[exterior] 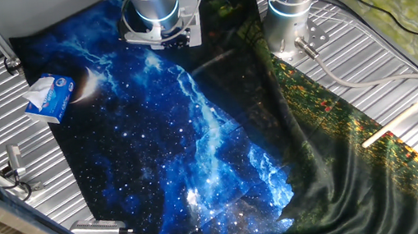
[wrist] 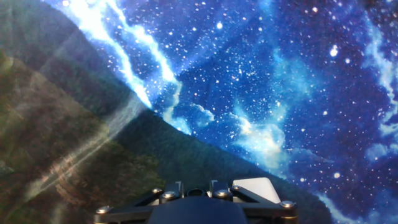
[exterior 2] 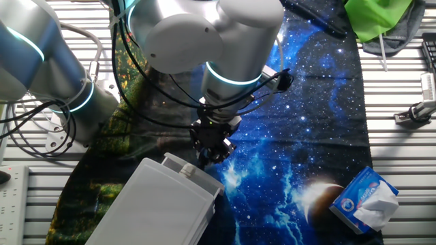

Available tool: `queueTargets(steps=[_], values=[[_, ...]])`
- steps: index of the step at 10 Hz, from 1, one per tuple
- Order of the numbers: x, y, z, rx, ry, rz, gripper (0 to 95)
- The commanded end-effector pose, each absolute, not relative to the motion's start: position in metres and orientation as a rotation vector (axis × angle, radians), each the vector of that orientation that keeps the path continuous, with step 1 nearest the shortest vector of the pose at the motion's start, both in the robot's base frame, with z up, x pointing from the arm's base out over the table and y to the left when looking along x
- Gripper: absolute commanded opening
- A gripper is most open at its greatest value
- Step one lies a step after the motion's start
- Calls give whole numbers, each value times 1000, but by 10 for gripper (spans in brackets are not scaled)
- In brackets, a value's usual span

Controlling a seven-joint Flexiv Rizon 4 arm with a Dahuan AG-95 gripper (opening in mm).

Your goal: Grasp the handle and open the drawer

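The drawer [exterior 2: 157,204] is a white boxy unit lying on the starry blue cloth at the lower left of the other fixed view. My gripper [exterior 2: 206,158] points down at its front edge. In the hand view the fingers [wrist: 171,188] stand a little open above the cloth, beside the drawer and not on its handle. A white piece of the drawer front [wrist: 252,186] shows beside the right finger. In one fixed view the arm [exterior: 154,1] hides the gripper and handle.
A blue-and-white tissue box [exterior 2: 364,201] lies on the cloth's edge, also in one fixed view [exterior: 48,97]. A green cloth [exterior 2: 378,17] and small tools [exterior 2: 415,112] lie on the ribbed metal table. Cables [exterior 2: 41,119] run by the arm's base.
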State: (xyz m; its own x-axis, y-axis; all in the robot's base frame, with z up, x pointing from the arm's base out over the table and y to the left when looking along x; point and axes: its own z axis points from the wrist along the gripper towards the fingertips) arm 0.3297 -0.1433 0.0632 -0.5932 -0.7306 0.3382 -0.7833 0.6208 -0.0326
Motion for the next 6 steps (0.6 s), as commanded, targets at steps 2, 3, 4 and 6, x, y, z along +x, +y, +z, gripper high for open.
queueTargets(steps=[2, 3, 4, 6], values=[[329, -142, 63, 1229, -2556, 255, 0], [329, -142, 63, 1228, -2556, 257, 0], [329, -141, 62, 1226, -2556, 258, 0], [328, -140, 62, 1229, -2555, 260, 0]])
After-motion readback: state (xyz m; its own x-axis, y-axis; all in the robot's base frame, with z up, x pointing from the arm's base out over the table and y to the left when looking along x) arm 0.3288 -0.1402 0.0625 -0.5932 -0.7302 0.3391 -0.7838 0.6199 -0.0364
